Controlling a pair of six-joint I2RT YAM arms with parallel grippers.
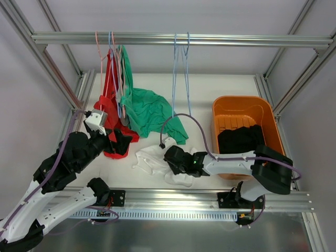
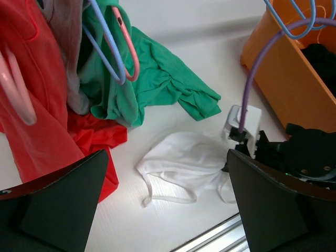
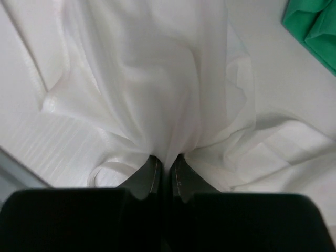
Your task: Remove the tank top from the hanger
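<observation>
We see the right tool (image 3: pixel 167 173) pinched tight on a gather of the white tank top (image 3: pixel 157 79), its fingertips pressed together while the thin cloth bunches there and fans out ahead of them; the rest of the tank top lies crumpled on the white desk (image 1: pixel 226 86) directly in front of this tool, on no hanger, with its straps loose on the surface; just beyond the cloth, farther from the tool, the hem of the green garment (image 1: pixel 149 107) rests on the desk, and that garment climbs to hangers on the metal rail (image 1: pixel 236 40); the blue hangers (image 1: pixel 175 79) hang from the same rail, above and beyond the tool; behind the tool, alongside its own arm, stands the orange basket (image 1: pixel 241 100) with a black garment (image 1: pixel 240 139) inside; the left tool (image 2: pixel 165 210) is spread wide with nothing between its fingers; the white tank top lies ahead of and below it, and the red garment (image 2: pixel 31 105) hangs just to its left, touching the desk.
</observation>
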